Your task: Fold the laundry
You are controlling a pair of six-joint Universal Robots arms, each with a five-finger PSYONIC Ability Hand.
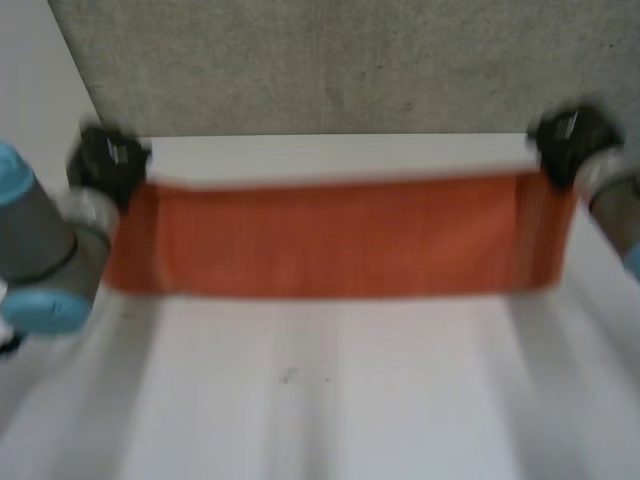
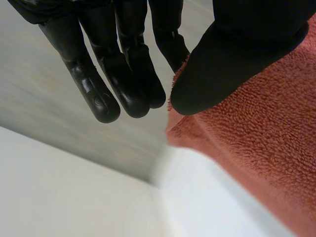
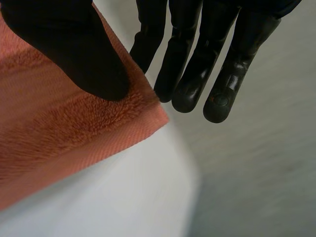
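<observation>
left arm (image 1: 40, 240): comes in at the near left in the head view. its left hand (image 1: 108, 160) sits at the far left corner of the towel (image 1: 340, 235).

left wrist view: the thumb (image 2: 212, 74) lies flat on the terry pile just inside the corner. the fingers (image 2: 106, 94) are straight and reach past the towel's edge. the finger nearest the cloth runs behind that edge, opposite the thumb. we read this as the left hand pinching the corner between thumb and finger.

towel: orange, spread as a long band from hand to hand across the far part of the white worktop (image 1: 330, 390), its top edge straight between the hands. a vertical fold line shows near its right end (a layer seems doubled there). we cannot tell whether its near edge rests on the worktop or hangs just above it. a grey wall (image 1: 330, 60) lies beyond the worktop's far edge.

right hand (image 1: 570, 140): at the towel's far right corner, on the right arm (image 1: 615, 215).

right wrist view: the thumb (image 3: 74, 49) presses on the pile beside the woven border at the corner. the fingers (image 3: 217, 98) are straight and extend beyond the corner, the nearest one passing behind the cloth. same reading: the right hand has the corner pinched.
</observation>
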